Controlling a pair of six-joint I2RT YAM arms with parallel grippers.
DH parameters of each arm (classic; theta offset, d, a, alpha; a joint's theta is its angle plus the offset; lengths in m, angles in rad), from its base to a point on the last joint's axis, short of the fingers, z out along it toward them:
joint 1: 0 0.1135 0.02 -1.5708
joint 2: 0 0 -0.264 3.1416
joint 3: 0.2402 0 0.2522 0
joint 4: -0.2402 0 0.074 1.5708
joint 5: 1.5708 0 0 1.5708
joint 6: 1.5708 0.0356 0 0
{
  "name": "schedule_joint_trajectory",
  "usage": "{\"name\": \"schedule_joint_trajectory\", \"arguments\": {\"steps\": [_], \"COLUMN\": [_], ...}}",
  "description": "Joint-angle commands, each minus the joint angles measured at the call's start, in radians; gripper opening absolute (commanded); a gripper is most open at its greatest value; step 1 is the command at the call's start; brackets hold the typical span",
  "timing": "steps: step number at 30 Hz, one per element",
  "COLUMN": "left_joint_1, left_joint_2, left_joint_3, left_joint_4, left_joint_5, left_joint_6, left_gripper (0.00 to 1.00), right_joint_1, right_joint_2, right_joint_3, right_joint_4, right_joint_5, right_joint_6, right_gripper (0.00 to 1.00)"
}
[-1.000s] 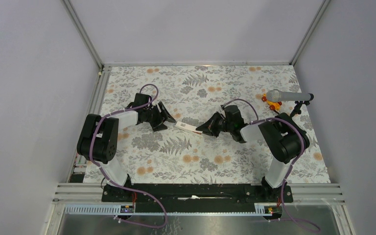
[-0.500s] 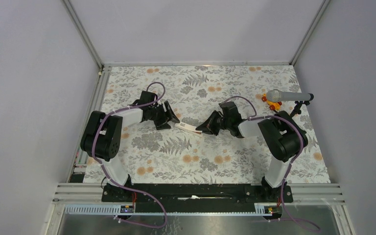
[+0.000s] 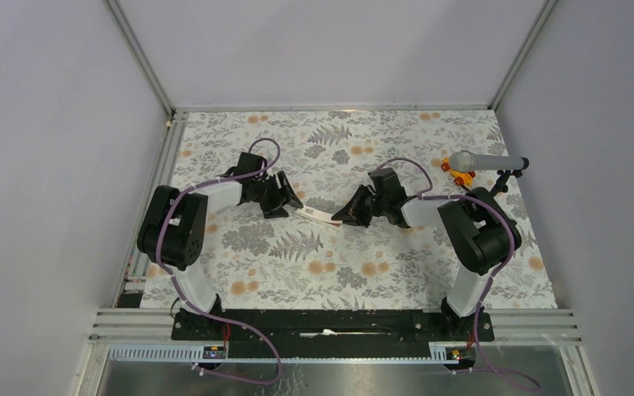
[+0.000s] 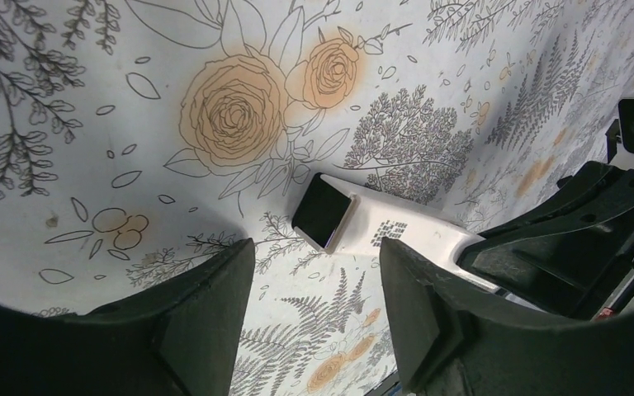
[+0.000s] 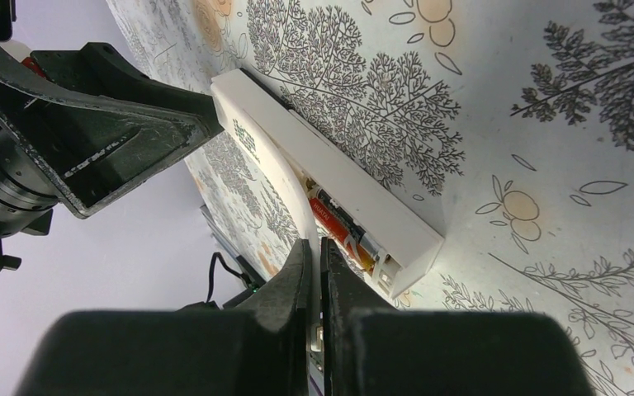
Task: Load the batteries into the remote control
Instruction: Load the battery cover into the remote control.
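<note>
The white remote control (image 3: 314, 215) lies on the floral mat between my two grippers. Its dark end (image 4: 322, 211) points at my left gripper (image 4: 315, 257), which is open and empty just short of that end. In the right wrist view the remote (image 5: 330, 169) lies with its compartment open, and the red-and-black batteries (image 5: 343, 229) lie inside it. My right gripper (image 5: 314, 247) is shut on the thin white cover strip (image 5: 295, 202), held at a slant over the compartment. From above, the left gripper (image 3: 289, 202) and right gripper (image 3: 343, 216) flank the remote.
A grey microphone (image 3: 483, 161) on a black stand with an orange-and-yellow piece (image 3: 460, 173) sits at the mat's far right. Metal frame rails (image 3: 165, 157) run along the left edge of the mat, and the enclosure walls stand behind and beside it.
My left gripper has moved right, up to the remote's dark end. My right gripper has shifted slightly, still holding the cover strip at the remote.
</note>
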Motion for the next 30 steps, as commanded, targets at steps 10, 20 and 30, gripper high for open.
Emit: {"name": "schedule_joint_trajectory", "arguments": {"steps": [10, 20, 30], "left_joint_1": [-0.034, -0.037, -0.079], "left_joint_2": [0.066, 0.080, 0.113], "left_joint_3": [0.036, 0.105, 0.123], "left_joint_4": [-0.064, -0.118, -0.152], "left_joint_5": [-0.063, -0.166, -0.213], "left_joint_6": [0.028, 0.079, 0.101], "left_gripper": [0.52, 0.49, 0.47], "right_joint_1": [-0.001, -0.001, -0.001], "right_joint_2": [0.027, 0.033, 0.022], "right_joint_3": [-0.001, -0.005, -0.003], "right_joint_4": [-0.184, -0.189, -0.208], "right_joint_5": [0.104, 0.099, 0.095], "right_joint_6": [-0.053, -0.056, -0.061], "right_gripper": [0.00, 0.00, 0.00]}}
